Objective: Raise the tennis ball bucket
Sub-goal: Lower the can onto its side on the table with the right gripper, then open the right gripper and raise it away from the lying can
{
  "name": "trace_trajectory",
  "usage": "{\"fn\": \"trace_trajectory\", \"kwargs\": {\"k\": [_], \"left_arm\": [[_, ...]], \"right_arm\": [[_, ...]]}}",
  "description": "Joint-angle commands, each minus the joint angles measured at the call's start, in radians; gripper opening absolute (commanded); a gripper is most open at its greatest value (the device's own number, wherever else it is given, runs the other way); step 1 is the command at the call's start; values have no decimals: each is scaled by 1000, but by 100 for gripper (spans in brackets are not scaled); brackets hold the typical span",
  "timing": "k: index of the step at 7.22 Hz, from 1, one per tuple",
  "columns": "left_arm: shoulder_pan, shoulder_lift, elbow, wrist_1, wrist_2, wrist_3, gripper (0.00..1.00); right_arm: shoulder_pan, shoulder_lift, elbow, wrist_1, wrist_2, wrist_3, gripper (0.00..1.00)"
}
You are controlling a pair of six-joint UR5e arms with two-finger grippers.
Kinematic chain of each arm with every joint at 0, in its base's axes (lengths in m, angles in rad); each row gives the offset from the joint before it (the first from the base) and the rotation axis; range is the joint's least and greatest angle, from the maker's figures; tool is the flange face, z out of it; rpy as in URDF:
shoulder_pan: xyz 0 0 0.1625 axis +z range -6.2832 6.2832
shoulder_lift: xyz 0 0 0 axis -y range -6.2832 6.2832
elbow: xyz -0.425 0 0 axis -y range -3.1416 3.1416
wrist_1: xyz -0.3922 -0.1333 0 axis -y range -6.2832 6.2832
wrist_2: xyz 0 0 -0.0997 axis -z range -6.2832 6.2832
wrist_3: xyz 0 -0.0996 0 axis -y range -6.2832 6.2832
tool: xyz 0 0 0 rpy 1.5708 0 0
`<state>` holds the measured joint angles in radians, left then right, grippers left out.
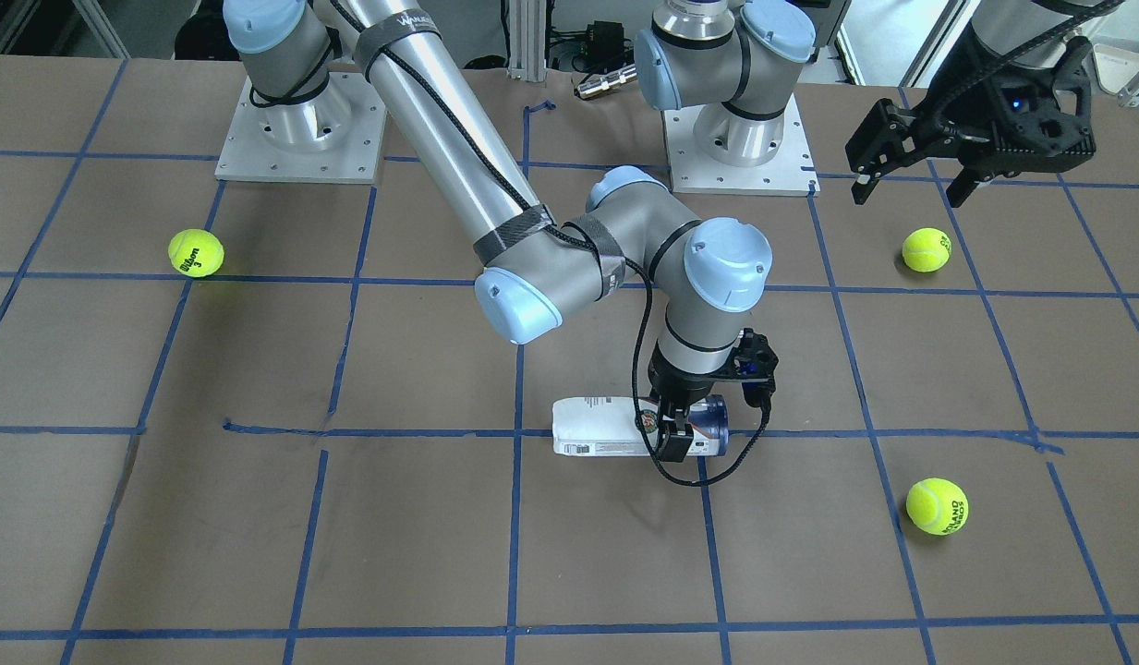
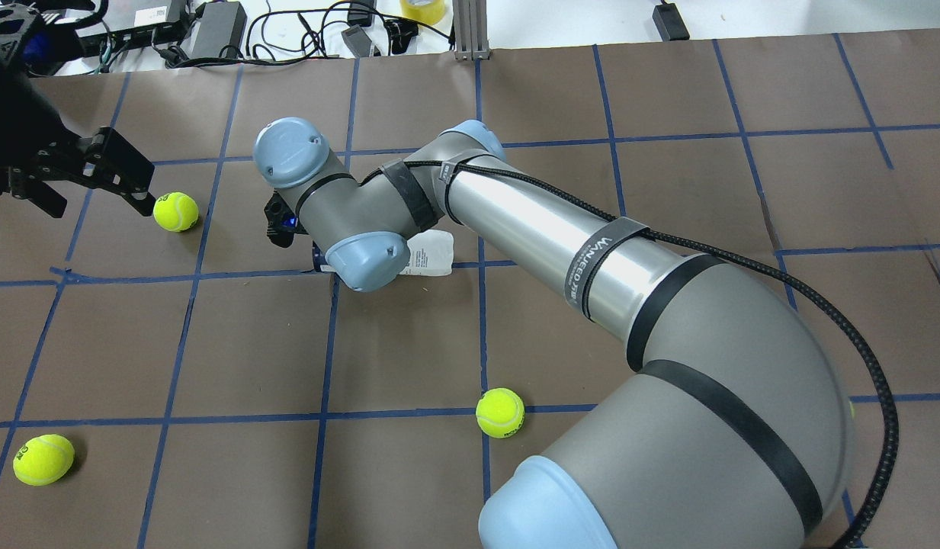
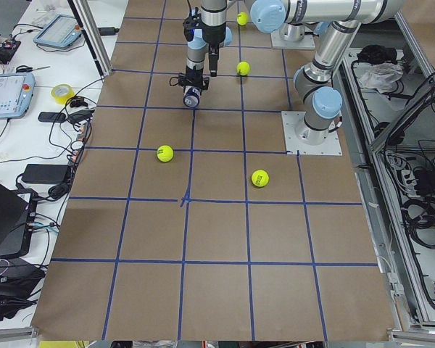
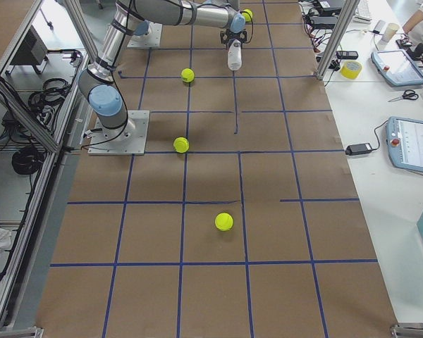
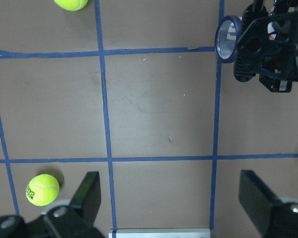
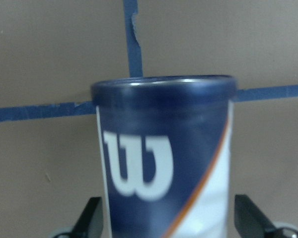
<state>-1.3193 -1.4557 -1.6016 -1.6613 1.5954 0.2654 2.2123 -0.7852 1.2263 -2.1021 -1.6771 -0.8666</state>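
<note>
The tennis ball bucket [image 1: 615, 427] lies on its side on the brown table, its white label toward the view's left and its navy end toward the right. My right gripper [image 1: 675, 443] points down over the navy end, open, with one finger on each side of the can. In the right wrist view the navy rim and white "W" [image 6: 159, 158] fill the gap between the fingers [image 6: 92, 220]. The overhead view shows only the can's white end [image 2: 431, 255] under the right wrist. My left gripper [image 1: 909, 196] hangs open and empty above the table, away from the can.
Four yellow-green tennis balls lie loose on the table [image 1: 196, 252], [image 1: 926, 249], [image 1: 937, 505]. The two arm bases [image 1: 301, 139], [image 1: 740, 148] stand at the robot's edge. The right forearm [image 2: 561, 244] stretches low across the middle. Cables and tape sit past the far edge [image 2: 424, 9].
</note>
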Motion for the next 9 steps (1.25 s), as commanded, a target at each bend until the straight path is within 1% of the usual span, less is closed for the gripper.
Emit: {"fn": "trace_trajectory", "kwargs": {"k": [1,3,4,5,7,8,9], "left_arm": [[-3,0,0,0,1,0,100],[-5,-2,0,0,1,0,100],[-5,-2,0,0,1,0,100],[-5,-5,0,0,8,-2,100],[2,-14,0,-15,5,-12,100],[8,-28,2,-2,0,1,100],[9,-43,0,5,-33,-8,100]], "right_arm": [[0,11,-2,-1,2,3,100],[-23,-12,-13,14,5,8,100],[-51,-53,-17,45,34,8,100],[-110,-112,-19,89,72,2,100],[-250,-242,-8,190,73,9,100],[-310,-288,-4,195,74,17,100],[-366,-331,-1,256,79,68,100]]}}
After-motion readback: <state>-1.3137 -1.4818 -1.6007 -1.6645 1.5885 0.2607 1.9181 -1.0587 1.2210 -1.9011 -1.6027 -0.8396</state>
